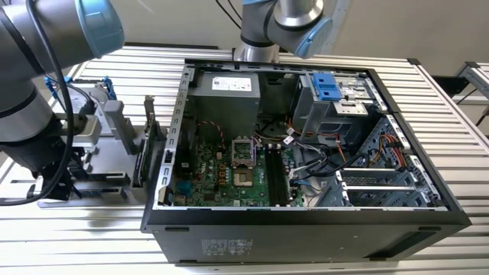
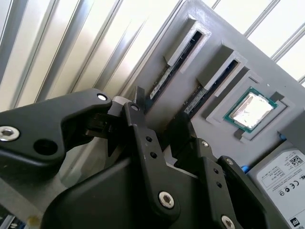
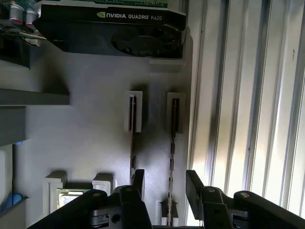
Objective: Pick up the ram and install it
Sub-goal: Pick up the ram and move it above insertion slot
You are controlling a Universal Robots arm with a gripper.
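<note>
slatted metal table [image 3: 248, 105] beneath grey tray [image 3: 95, 129], ram [image 3: 172, 138] between spread jaws

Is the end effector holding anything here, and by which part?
Nothing is held: the open end effector straddles one ram standing in its grey holder, not gripping it.

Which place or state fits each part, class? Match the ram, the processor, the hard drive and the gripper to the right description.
Things:
1. ram
2. processor
3. hard drive
4. gripper

Descriptions:
A. lies flat, shiny side up, in a square recess of the grey tray
B. open, with one finger on each side of a thin stick
C. stands on edge, held in narrow slots
D. carries a white printed label

Pairs: 1-C; 2-A; 3-D; 4-B
</note>
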